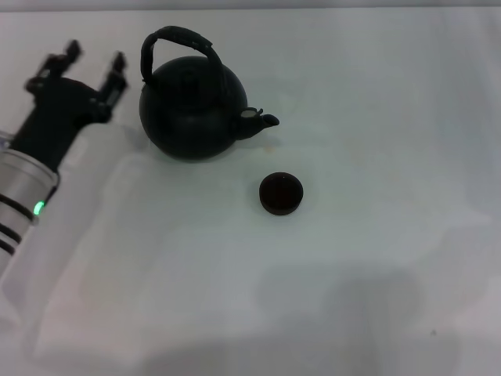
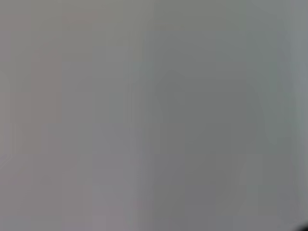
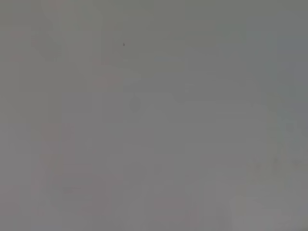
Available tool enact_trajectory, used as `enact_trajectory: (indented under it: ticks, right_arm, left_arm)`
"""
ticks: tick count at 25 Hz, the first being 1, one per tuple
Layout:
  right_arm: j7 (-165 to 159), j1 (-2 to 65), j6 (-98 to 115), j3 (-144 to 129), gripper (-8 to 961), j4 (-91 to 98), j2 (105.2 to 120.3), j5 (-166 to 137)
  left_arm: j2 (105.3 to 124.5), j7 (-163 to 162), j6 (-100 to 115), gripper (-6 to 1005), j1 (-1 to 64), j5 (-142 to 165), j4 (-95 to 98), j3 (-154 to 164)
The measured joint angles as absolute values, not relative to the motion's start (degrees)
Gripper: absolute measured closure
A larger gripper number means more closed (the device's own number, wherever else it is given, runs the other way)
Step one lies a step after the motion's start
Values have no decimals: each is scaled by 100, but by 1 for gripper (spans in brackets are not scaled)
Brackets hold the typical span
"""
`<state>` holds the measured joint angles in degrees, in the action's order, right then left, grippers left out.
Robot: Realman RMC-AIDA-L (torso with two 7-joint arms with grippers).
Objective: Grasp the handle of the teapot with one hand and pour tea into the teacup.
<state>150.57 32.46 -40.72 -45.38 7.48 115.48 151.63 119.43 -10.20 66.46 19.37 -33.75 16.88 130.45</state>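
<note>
In the head view the round matte-black teapot stands upright on the white table, its short spout pointing right. Its arched black handle rises over it. The small dark teacup sits on the table to the right of and nearer than the teapot, apart from it. My left gripper is open and empty, to the left of the teapot at about handle height, not touching it. My right gripper is out of view. Both wrist views show only plain grey surface.
The white table spreads around the teapot and teacup. My left arm runs in from the left edge. Soft shadows lie along the near edge of the table.
</note>
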Motion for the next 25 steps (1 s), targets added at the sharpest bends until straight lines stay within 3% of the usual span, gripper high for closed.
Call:
enact_trajectory:
  ticks: [8,25]
  right_arm:
    - [15053,3185,-4178,-4570,112,675,11577,15132]
    - [15348,3112,-4897,-5423,105,448,11620,15115]
  left_arm:
    - [11923,-1017,6711,335,1981,-4842,1555,13040]
    - [11902,-969,6658,335,2812,-6281,868,13035]
